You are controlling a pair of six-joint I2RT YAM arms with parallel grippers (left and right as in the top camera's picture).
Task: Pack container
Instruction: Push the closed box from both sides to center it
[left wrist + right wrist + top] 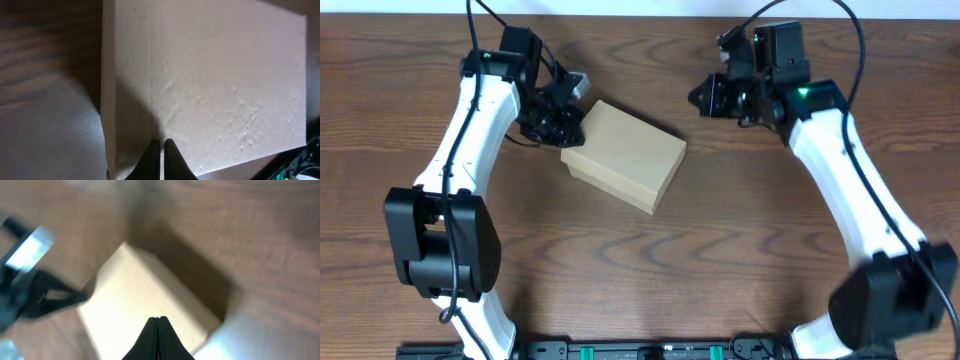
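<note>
Container (625,155) lay closed, long axis diagonal, far-left to near-right. Left gripper (565,127) at its far-left end, right gripper (700,98) apart from it; both pinched closed, empty.

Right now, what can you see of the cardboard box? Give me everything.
The cardboard box is plain tan, unmarked and rectangular. Its lid is closed flat, with a faint crease line along one side of the top. It lies flat on the wooden table, turned diagonal to the table edges. The shut left end effector sits over its top at the upper-left end in the overhead view; contact cannot be confirmed. Nothing else touches it.
</note>
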